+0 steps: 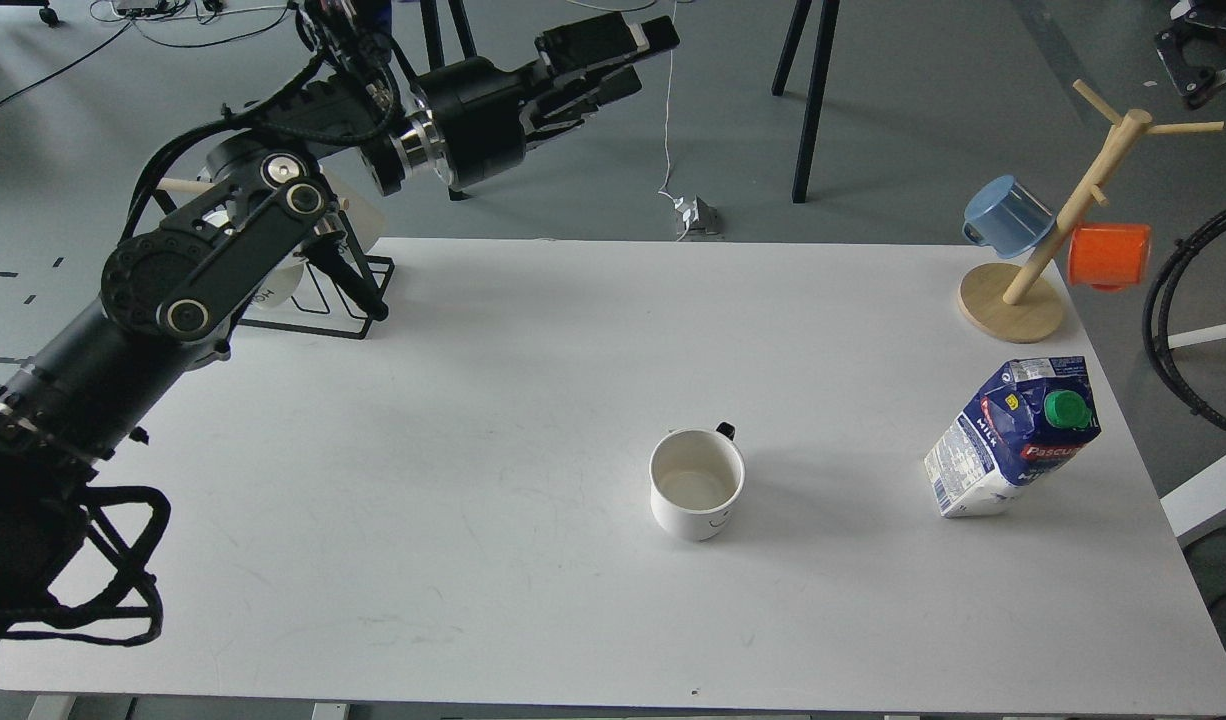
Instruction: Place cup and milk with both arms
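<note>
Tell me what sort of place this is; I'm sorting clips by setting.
Probably a robotics lab or workshop: a plain white table, cables on a grey floor, and black stand legs behind.
</note>
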You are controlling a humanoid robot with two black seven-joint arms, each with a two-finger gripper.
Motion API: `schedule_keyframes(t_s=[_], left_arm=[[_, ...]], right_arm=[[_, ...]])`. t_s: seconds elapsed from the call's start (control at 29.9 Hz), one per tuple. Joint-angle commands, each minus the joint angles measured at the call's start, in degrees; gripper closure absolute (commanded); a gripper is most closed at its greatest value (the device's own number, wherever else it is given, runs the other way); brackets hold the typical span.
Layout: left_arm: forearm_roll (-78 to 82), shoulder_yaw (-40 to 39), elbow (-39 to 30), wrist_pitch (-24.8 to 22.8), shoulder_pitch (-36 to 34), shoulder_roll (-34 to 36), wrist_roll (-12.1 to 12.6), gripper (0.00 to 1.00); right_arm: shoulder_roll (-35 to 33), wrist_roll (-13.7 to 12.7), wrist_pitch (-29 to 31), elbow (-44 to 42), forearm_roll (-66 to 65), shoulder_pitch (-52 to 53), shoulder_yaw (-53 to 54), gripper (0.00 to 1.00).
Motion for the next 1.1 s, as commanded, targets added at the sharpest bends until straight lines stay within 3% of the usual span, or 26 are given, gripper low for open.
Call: schedule_keyframes(t_s=[0.0, 0.2, 0.67, 1.07], left_arm=[[-14.65, -1.02, 2.87, -0.01, 0.46, 2.48, 0.0, 0.0], [-38.13, -1.29, 6.91, -0.01, 3.62, 6.09, 0.79, 0.0], [-60.57, -1.29, 27.31, -0.01, 4.5, 6.09, 0.79, 0.0], [-62.15, -1.29, 27.58, -0.01, 6.35, 6.27, 0.88, 0.0]], right_arm=[[-1.41, -0.02, 0.0, 4.14, 0.05, -4.89, 1.2, 0.0], [-4.13, -0.02, 0.0, 10.65, 0.31, -15.26, 7.26, 0.0], [-4.14, -0.02, 0.0, 30.77, 9.27, -52.34, 25.98, 0.0], [9.74, -0.28, 0.0, 37.55, 8.23, -72.14, 24.85, 0.0]])
